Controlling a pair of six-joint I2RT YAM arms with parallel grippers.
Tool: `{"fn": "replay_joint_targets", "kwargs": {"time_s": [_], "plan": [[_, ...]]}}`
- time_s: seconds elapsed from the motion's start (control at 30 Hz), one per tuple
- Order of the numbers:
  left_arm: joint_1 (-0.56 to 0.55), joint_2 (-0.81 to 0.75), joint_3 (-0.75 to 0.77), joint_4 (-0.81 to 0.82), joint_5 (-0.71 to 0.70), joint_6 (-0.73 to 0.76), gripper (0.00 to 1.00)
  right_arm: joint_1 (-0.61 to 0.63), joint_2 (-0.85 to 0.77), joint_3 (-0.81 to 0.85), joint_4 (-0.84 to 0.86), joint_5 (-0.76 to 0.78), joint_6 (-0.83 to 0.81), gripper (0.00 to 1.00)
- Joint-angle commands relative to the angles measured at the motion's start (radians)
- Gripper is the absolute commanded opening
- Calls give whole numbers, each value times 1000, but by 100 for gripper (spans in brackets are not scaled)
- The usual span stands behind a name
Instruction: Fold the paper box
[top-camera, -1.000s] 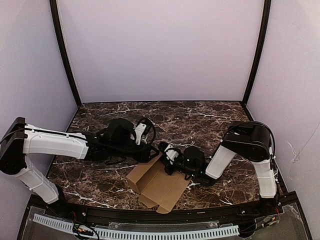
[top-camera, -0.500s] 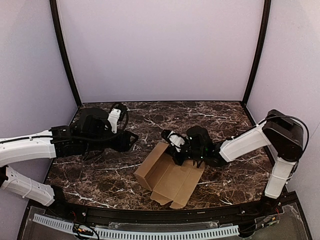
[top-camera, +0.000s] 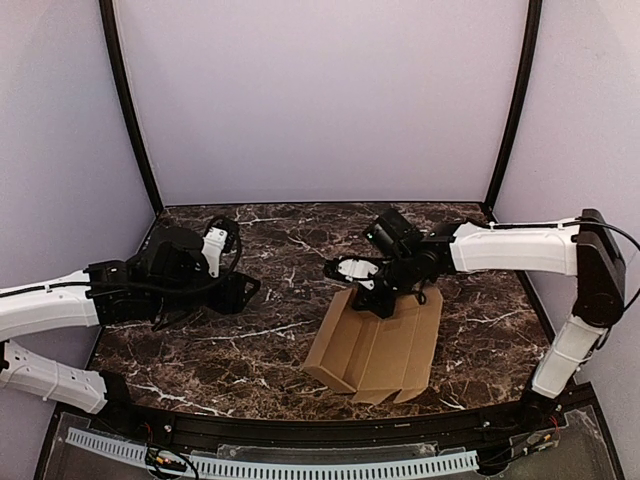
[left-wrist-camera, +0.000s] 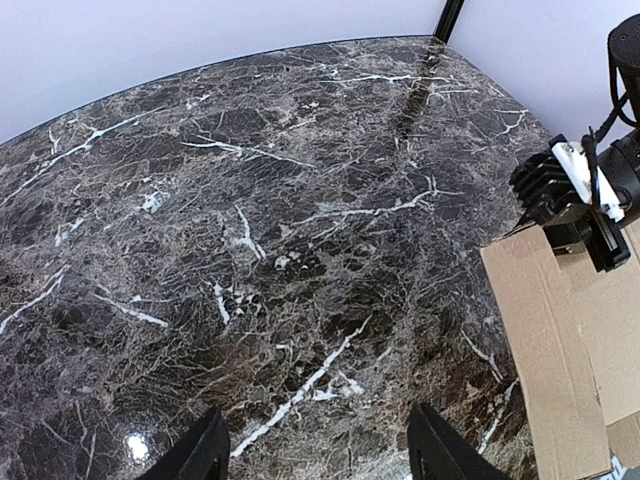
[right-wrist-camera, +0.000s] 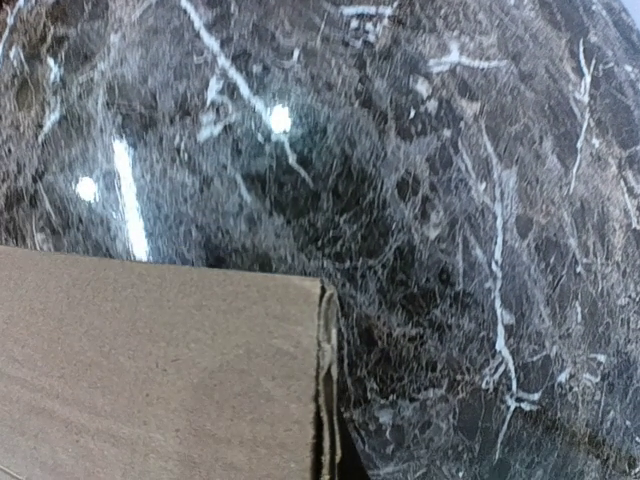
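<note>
The right hand (top-camera: 372, 297) is clenched on the far edge of the paper box (top-camera: 378, 348), its black fingers lapping over the cardboard rim where the left wrist view catches them from the side. The right arm reaches to that edge from the box's right and far side, running low over the surface (top-camera: 300, 235).

The paper box is a plain brown sheet creased into long parallel panels, lying opened out on the dark marbled surface with its near edge cut into short notched flaps. The panel farthest from the right arm looks tilted up against the others. In the right wrist view the cardboard fills the lower left, ending in a straight cut edge with bare marble beyond it.

The left hand (top-camera: 243, 292) is released: its two fingers (left-wrist-camera: 200, 455) are spread wide with only marble between them. It sits well apart from the box, off the tilted panel's side, pointing toward it and touching nothing.
</note>
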Motion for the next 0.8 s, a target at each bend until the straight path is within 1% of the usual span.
{"fn": "replay_joint_targets", "kwargs": {"time_s": [0.0, 0.1, 0.27, 0.4, 0.53, 0.73, 0.77], "plan": [[-1, -13, -26, -8, 5, 16, 61, -4, 75, 99, -376, 104, -124, 0], [-2, -13, -34, 1, 15, 20, 61, -3, 117, 164, -477, 157, -180, 0], [-1, -20, -42, -5, 23, 25, 61, 15, 184, 263, -559, 246, -258, 0], [-1, -39, -45, -14, 26, 27, 61, 30, 279, 332, -627, 329, -300, 0], [-1, -54, -55, -18, 29, 28, 62, 48, 339, 389, -652, 345, -344, 0], [-2, -65, -74, -8, 33, 26, 61, 68, 401, 461, -687, 372, -359, 0], [-1, -66, -75, -8, 34, 26, 62, 69, 406, 467, -691, 374, -358, 6]]}}
